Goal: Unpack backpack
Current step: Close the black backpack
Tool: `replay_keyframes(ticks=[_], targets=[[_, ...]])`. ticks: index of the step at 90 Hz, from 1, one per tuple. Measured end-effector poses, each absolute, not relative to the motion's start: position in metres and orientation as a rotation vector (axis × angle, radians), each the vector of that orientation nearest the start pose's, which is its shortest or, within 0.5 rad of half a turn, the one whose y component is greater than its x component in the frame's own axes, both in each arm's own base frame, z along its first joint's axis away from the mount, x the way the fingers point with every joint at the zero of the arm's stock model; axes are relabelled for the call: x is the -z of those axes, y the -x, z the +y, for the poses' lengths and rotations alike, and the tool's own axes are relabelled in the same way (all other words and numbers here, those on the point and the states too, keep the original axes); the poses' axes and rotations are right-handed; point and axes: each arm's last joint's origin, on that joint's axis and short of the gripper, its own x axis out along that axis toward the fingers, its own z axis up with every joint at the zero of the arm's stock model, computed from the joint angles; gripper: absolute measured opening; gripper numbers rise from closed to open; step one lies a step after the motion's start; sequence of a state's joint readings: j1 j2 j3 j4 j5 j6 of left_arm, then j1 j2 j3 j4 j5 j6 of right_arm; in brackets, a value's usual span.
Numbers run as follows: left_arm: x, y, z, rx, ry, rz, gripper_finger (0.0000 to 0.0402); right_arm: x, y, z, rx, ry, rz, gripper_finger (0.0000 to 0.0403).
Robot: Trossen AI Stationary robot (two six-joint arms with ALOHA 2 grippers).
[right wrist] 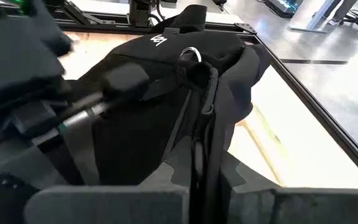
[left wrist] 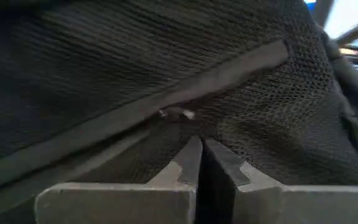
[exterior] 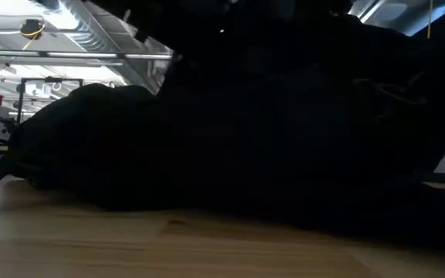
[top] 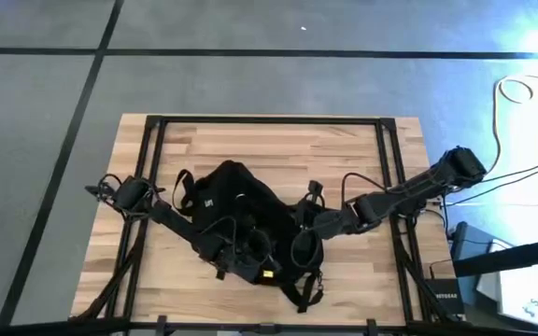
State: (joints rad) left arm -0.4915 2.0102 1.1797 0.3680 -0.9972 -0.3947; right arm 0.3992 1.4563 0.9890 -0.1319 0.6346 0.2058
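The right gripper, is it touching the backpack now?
Touching. In the right wrist view, the right gripper has a black fabric edge of the backpack pinched between its nearly shut fingers, with no gap visible.

backpack [top: 236, 210]: large black fabric bag with a rounded body, lying flat on the wooden table; by far the biggest thing there
place: about the middle of the table, reaching toward its near edge
straps: black straps [top: 308, 287] trail loosely off the near right side; more loop at the left end
markings: small white lettering [right wrist: 158, 40] on the top panel; not readable
details: a metal ring [right wrist: 189, 56] sits at the top; mesh fabric [left wrist: 278, 118] beside a flat trim band
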Motion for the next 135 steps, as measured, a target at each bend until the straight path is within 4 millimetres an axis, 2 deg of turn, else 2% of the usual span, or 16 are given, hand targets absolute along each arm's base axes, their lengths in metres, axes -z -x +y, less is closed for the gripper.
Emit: replay_keyframes(ticks=[11, 22, 42, 66, 75, 92, 103, 123, 135], targets=[[-0.165, -0.384, -0.167, -0.515, 0.130, 0.241, 0.0004, -0.257, -0.293, 0.105, 0.278, 0.097, 0.495, 0.0000], [-0.165, -0.386, -0.162, -0.534, 0.130, 0.240, 0.0030, -0.258, -0.293, 0.105, 0.281, 0.093, 0.494, 0.0000], [-0.165, -0.385, -0.164, -0.532, 0.159, 0.233, 0.0103, -0.257, -0.293, 0.105, 0.275, 0.091, 0.496, 0.0000], [-0.166, -0.383, -0.169, -0.540, 0.114, 0.226, 0.0211, -0.258, -0.293, 0.105, 0.275, 0.090, 0.495, 0.0000], [-0.171, -0.382, -0.169, -0.570, 0.119, 0.197, 0.0233, -0.258, -0.293, 0.105, 0.275, 0.088, 0.494, 0.0000], [-0.191, -0.376, -0.170, -0.640, 0.089, 0.146, 0.0237, -0.258, -0.293, 0.105, 0.273, 0.082, 0.493, 0.0000], [-0.194, -0.376, -0.167, -0.653, 0.090, 0.140, 0.0233, -0.258, -0.293, 0.105, 0.271, 0.080, 0.490, 0.0000], [-0.189, -0.378, -0.163, -0.602, 0.142, 0.173, 0.0180, -0.258, -0.293, 0.105, 0.270, 0.074, 0.492, 0.0000], [-0.190, -0.375, -0.171, -0.592, 0.134, 0.170, 0.0152, -0.258, -0.293, 0.105, 0.270, 0.073, 0.492, 0.0000]])
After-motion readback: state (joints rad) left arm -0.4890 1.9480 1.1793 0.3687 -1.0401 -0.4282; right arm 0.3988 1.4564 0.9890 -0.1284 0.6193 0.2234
